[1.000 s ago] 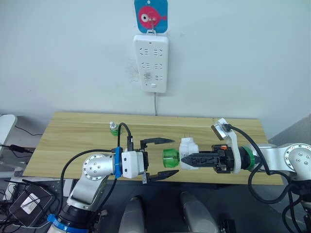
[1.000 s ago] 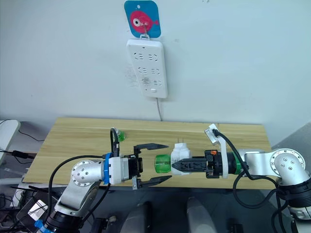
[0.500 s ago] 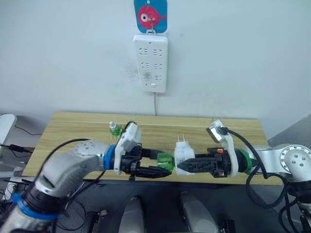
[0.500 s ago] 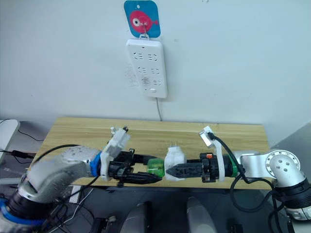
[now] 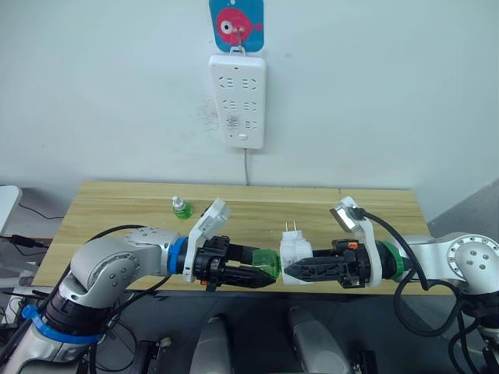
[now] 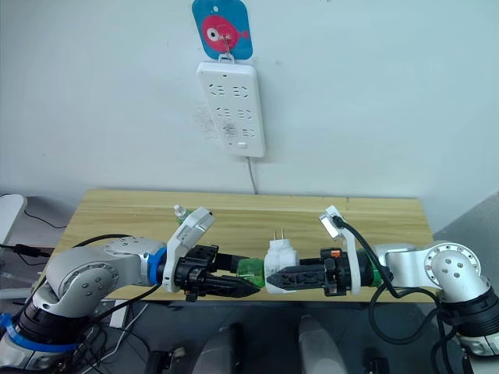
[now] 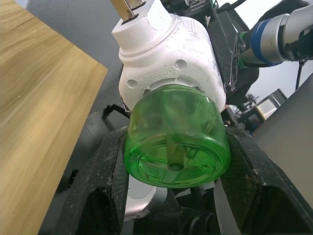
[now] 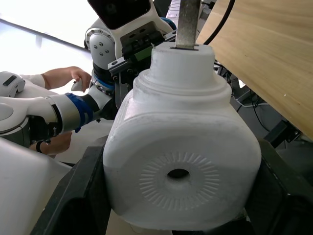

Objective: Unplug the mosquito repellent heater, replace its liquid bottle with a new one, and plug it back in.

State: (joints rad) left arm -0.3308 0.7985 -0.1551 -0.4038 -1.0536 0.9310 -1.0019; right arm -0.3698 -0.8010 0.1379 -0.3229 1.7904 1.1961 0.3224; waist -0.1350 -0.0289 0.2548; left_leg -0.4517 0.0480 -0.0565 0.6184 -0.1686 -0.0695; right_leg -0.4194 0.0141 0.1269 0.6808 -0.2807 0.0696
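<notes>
The white mosquito repellent heater [image 5: 295, 251] hangs just in front of the table's front edge, prongs up, with my right gripper [image 5: 290, 273] shut on its body. In the right wrist view the heater's vent hole [image 8: 178, 173] faces the camera. Its liquid bottle [image 5: 267, 263], clear green, still sits in the heater's base [image 7: 168, 73], and my left gripper [image 5: 270, 269] is shut on it from the left. The left wrist view has the bottle [image 7: 176, 139] wedged between both black fingers [image 7: 105, 186]. The new one [image 5: 181, 207], with a pale top, stands on the table at the back left.
The wooden table [image 5: 117, 210] runs across the view. A white power strip [image 5: 236, 101] hangs on the wall above it, below a blue fish hook [image 5: 235, 23]. A person's hand [image 8: 66, 78] is in the right wrist view's background.
My left gripper turned from open around the green bottle to shut on it. The heater stayed prongs-up in my right gripper. Both have stayed nearly still for the last half second.
</notes>
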